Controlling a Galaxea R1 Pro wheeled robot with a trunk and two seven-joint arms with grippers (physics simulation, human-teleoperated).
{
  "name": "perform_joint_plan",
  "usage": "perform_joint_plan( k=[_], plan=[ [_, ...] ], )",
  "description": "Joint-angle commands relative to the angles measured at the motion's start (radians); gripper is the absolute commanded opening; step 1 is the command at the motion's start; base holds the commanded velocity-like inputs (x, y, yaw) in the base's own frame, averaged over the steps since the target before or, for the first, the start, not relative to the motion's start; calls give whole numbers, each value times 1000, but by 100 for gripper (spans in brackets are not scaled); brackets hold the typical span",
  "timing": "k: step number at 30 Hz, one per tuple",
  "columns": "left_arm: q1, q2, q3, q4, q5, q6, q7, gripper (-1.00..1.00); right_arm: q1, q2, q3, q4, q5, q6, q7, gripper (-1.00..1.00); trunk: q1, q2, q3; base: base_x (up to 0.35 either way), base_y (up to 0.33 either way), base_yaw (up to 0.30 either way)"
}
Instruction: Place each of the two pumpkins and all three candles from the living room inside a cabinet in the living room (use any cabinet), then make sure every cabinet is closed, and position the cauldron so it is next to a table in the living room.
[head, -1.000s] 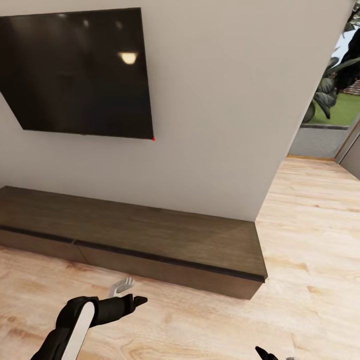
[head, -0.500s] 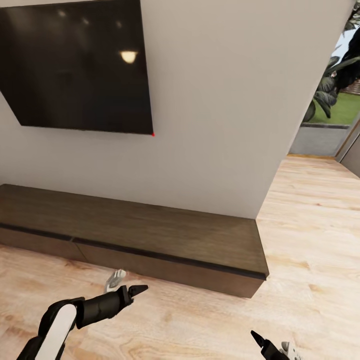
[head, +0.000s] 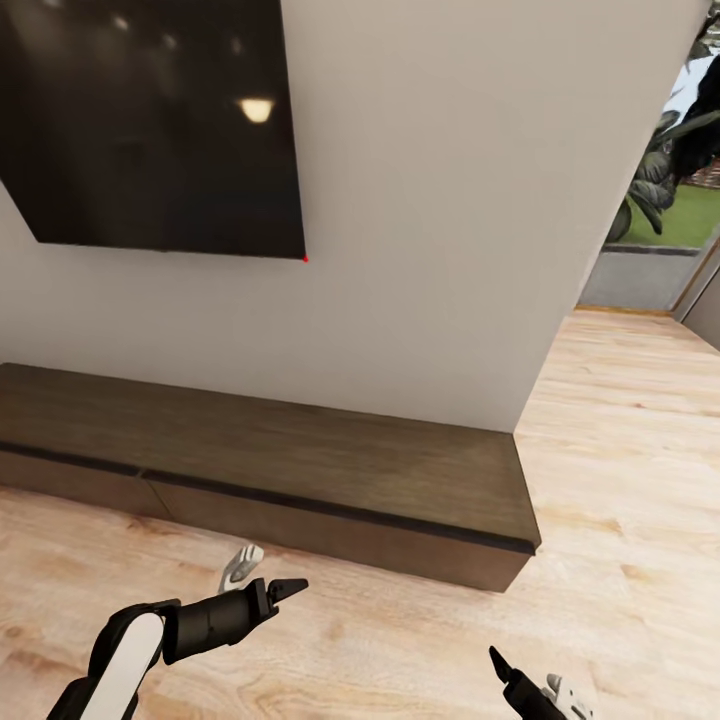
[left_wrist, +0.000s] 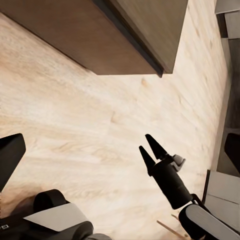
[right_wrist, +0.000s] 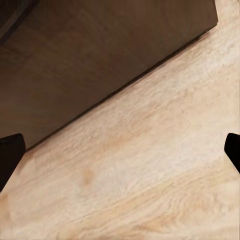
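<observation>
While I face the wall from the head camera, I judge the step in hand to be the approach to the cabinet (head: 300, 470), with no drawer pulled out and both arms empty. My left pincer (head: 262, 573) hangs just short of the cabinet's front, its two black fingers spread apart and holding nothing. My right pincer (head: 530, 685) sits low, farther from the front and nearer the cabinet's right end; I cannot tell its gap here. The cabinet's long axis runs along the wall under the TV (head: 150, 130), its drawer fronts facing me.

Seen from the left wrist, the cabinet's end corner (left_wrist: 150, 55) lies ahead of that pincer over bare floor (left_wrist: 75, 130), and my right pincer (left_wrist: 150, 152) shows with its black tips parted a little.

Looking from the right wrist, the drawer front (right_wrist: 100, 55) stands close ahead, dark fingertips (right_wrist: 9, 155) wide at both edges. Next, I think, a finger must catch the dark groove above a handleless drawer and pull.
</observation>
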Motion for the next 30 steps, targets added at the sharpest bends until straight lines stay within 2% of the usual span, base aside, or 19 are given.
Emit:
perform_joint_plan(
  k=[1,5,7,10,14,22,30],
  plan=[
    [-1,0,1,0,-9,4,-10,100,-1,3,2,2,-9,-8,3,100,4,-8,-4,0,0,0],
    [-1,4,1,-1,-9,4,-10,100,-1,18,0,1,-9,-19,-24,100,19,-36,-17,0,0,0],
    [-1,5,3,-2,-9,5,-10,100,-1,18,-4,1,-15,-20,-31,100,27,-50,-23,0,0,0],
    [-1,5,0,-2,-9,5,-10,100,-1,13,-7,1,-20,-6,-21,100,38,-71,-32,0,0,0],
    [-1,6,0,-2,-9,4,-10,100,-1,23,-9,0,-23,32,-1,100,54,-99,-45,0,0,0],
    [-1,3,-2,-2,-9,4,-10,100,0,24,-35,-1,-24,37,6,100,84,-155,-70,0,0,0],
    [-1,3,-2,-2,-9,3,-10,100,1,23,-38,1,-24,37,12,100,84,-155,-70,0,0,-97]
  ],
)
